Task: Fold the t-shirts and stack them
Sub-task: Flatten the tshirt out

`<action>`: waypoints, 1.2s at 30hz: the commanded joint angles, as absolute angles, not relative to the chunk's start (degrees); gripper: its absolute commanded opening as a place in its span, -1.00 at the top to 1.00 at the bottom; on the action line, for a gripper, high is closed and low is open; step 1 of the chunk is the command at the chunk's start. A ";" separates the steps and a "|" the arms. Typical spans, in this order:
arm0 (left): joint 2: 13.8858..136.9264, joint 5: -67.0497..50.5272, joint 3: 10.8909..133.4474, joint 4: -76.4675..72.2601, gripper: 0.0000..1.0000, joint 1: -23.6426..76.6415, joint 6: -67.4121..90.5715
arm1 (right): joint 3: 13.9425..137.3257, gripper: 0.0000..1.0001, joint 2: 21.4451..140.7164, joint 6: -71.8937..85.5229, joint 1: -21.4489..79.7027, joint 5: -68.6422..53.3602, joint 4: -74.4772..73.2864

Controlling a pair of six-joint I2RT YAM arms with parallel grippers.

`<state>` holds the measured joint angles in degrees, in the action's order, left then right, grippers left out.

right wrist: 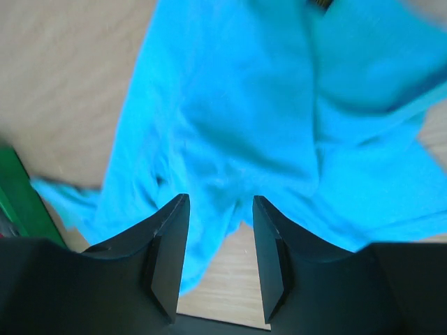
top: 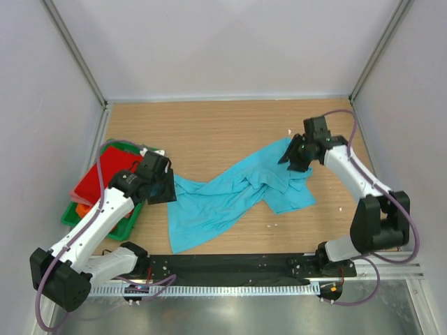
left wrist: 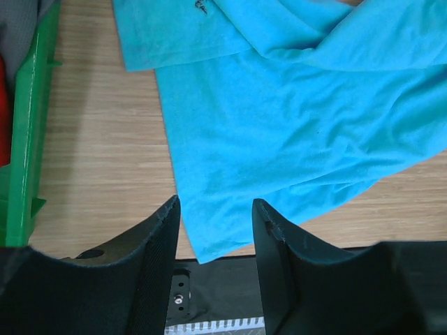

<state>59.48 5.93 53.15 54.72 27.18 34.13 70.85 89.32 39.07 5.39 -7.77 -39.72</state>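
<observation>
Left gripper [left wrist: 213, 223] and right gripper [right wrist: 220, 223] are both spread and empty over the blue shirt [top: 223, 199], twisted across the table [top: 230, 125] middle. Opposite hems should be pinched and pulled flat.

Turquoise-blue t-shirt [top: 230, 199] is lying unfolded and rumpled across mid-table, stretching diagonally from 7 o'clock toward 2 o'clock. It is bunching and twisting toward the 2 o'clock end and spreading flatter at the 7 o'clock end. Its small dark mark [left wrist: 201, 6] is showing near one edge in the left wrist view. Red t-shirt [top: 105, 181] is sitting heaped at 9 o'clock in the green tray [top: 68, 218], spilling over the rim. Orange t-shirt [top: 84, 207] is peeking out beneath the red one, mostly hidden.
</observation>
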 commanded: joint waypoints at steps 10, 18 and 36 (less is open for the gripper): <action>63.46 4.40 56.69 50.97 0.13 26.81 35.60 | 45.97 0.41 80.06 32.69 9.84 -8.52 -24.80; 63.02 4.13 56.95 51.94 0.14 26.81 35.77 | 45.44 0.33 84.55 31.64 9.49 -5.01 -23.38; 63.72 4.31 57.39 52.21 0.13 26.72 35.68 | 44.20 0.38 87.01 33.31 9.40 -9.49 -17.31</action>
<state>63.77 4.45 55.33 52.62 26.98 35.59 43.70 87.00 32.91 9.52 -9.17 -19.46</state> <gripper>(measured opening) 0.436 0.322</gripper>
